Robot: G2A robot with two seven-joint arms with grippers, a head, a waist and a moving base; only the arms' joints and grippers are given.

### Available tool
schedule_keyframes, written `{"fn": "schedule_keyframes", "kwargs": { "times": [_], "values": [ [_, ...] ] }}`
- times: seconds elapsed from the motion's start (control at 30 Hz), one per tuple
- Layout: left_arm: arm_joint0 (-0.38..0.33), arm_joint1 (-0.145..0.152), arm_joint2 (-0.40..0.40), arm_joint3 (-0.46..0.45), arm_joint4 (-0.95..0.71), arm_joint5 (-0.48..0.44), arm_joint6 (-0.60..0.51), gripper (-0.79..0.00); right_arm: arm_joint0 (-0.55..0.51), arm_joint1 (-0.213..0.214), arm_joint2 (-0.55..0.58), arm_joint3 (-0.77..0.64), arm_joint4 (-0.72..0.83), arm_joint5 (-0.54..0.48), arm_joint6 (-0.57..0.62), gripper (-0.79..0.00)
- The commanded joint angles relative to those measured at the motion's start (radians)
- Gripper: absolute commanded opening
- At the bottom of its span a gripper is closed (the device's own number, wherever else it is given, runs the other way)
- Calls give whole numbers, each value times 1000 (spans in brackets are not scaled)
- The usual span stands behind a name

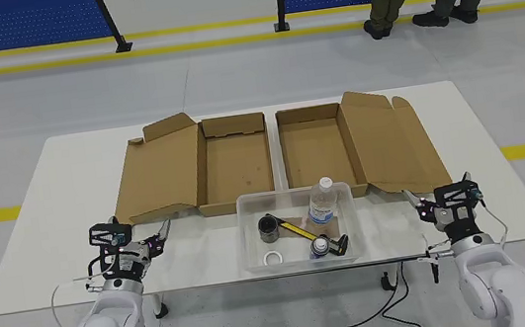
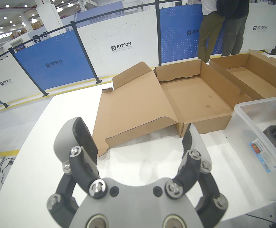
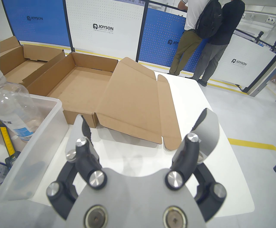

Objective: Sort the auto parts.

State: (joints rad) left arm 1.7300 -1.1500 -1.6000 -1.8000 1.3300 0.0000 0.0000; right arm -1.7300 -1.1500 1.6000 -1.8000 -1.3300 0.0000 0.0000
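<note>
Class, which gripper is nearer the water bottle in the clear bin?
Right. The right gripper is off the bin side where the water bottle stands; the left gripper is off the opposite side, farther away.

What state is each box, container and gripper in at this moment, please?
Left cardboard box: open, lid folded outward, empty.
Right cardboard box: open, lid folded outward, empty.
Clear bin: uncovered, holding the parts.
Plastic bottle: upright in the bin, capped.
Left gripper: open, holding nothing.
Right gripper: open, holding nothing.
</note>
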Motion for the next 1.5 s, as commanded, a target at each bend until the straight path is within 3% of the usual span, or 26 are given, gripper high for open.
{"fn": "schedule_keyframes", "kwargs": {
  "times": [0.0,0.57,0.9,1.23,1.47],
  "values": [
    [0,0,0,0,0,0,0,0,0,0,0,0,0,0,0,-1],
    [-3,-1,-1,-1,-2,0,0,0,0,0,0,0,0,0,0,0],
    [-48,-9,33,-90,-117,-72,-67,0,0,0,0,0,0,0,0,0],
    [-138,-16,129,-181,-233,-164,-246,0,0,0,0,0,0,0,0,0],
    [-279,-22,228,-187,-282,-147,-554,0,0,0,0,0,0,0,0,0]
  ]
}}
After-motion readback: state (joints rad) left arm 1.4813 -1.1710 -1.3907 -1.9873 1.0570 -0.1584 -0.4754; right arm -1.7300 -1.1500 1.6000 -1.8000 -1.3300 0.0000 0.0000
